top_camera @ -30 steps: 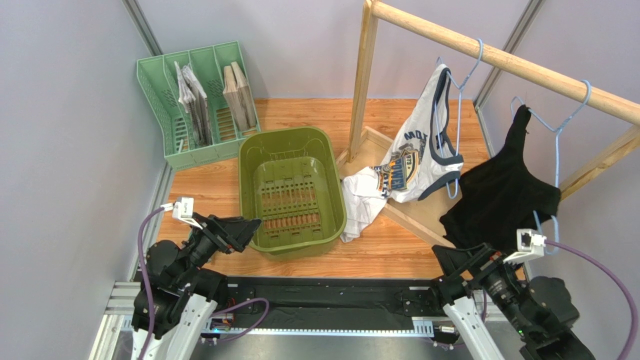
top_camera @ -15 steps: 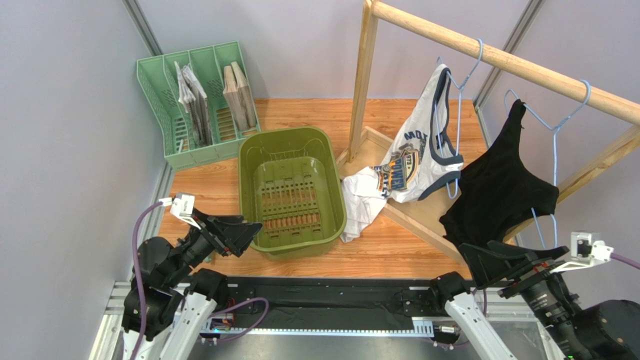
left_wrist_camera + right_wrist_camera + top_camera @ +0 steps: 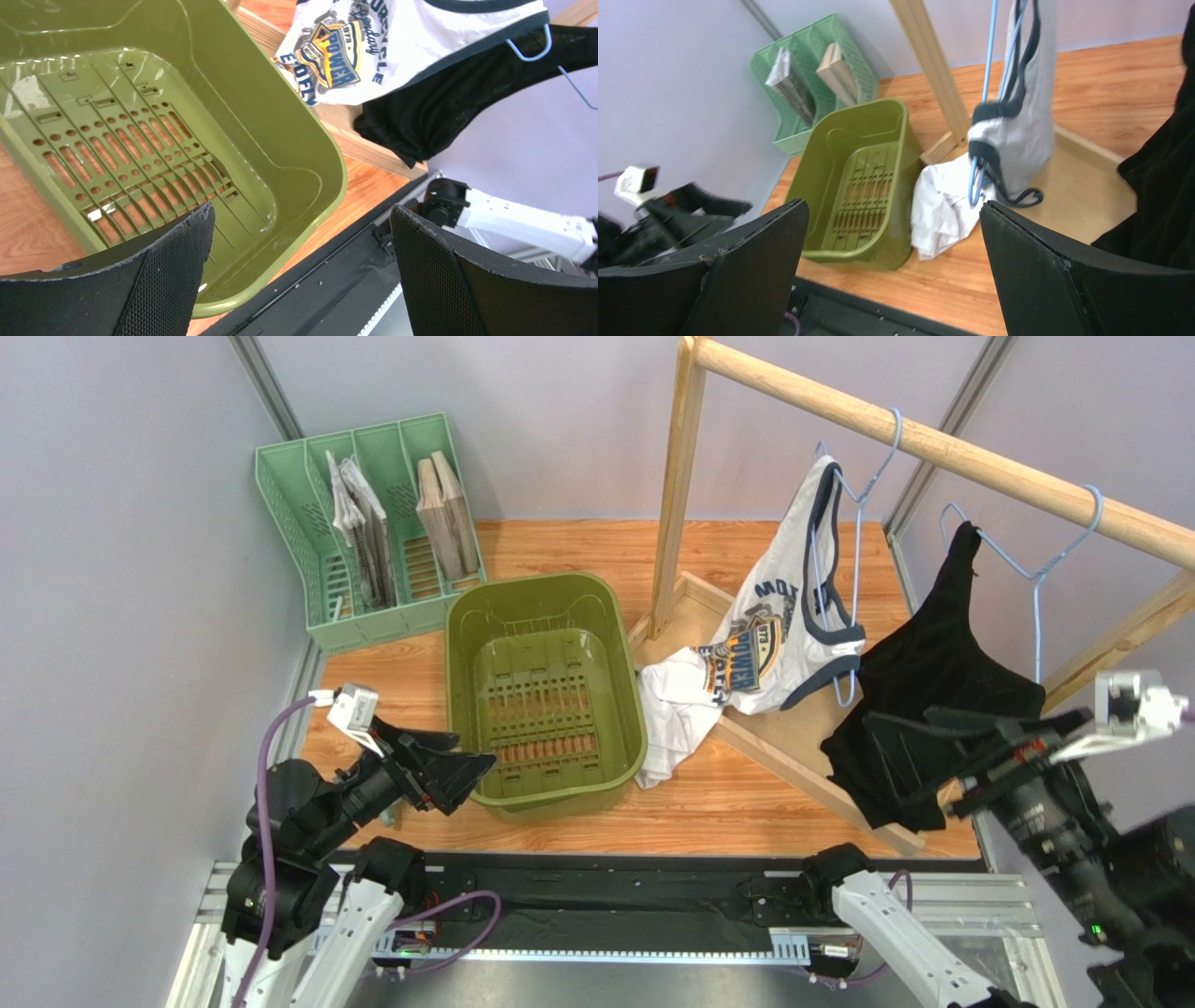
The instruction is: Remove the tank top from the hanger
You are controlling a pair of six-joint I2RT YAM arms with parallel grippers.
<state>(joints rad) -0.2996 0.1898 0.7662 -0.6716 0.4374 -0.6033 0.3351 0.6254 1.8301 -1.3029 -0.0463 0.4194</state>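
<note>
Since a moment ago my right arm has swung up and inward from the near desk edge, so my right gripper (image 3: 881, 739) now hangs in front of the lower part of the black tank top (image 3: 933, 665), close to the cloth; I cannot tell whether it touches. Both its fingers stand wide apart with nothing between them. The black tank top hangs askew by a strap from a blue hanger (image 3: 1040, 588) hooked over the wooden rail (image 3: 954, 448), its body sagging to the left of the wire. Just left of it, a white tank top (image 3: 765, 637) with a printed front hangs from a second blue hanger (image 3: 853, 504), and its lower part spills onto the rack's base and the desk (image 3: 561, 553). My left arm has shifted only slightly; my left gripper (image 3: 474, 753) sits at the near left corner of the olive basket (image 3: 460, 665), spread wide and holding nothing. Behind the basket, a pale green file rack (image 3: 302, 532) holds papers.
</note>
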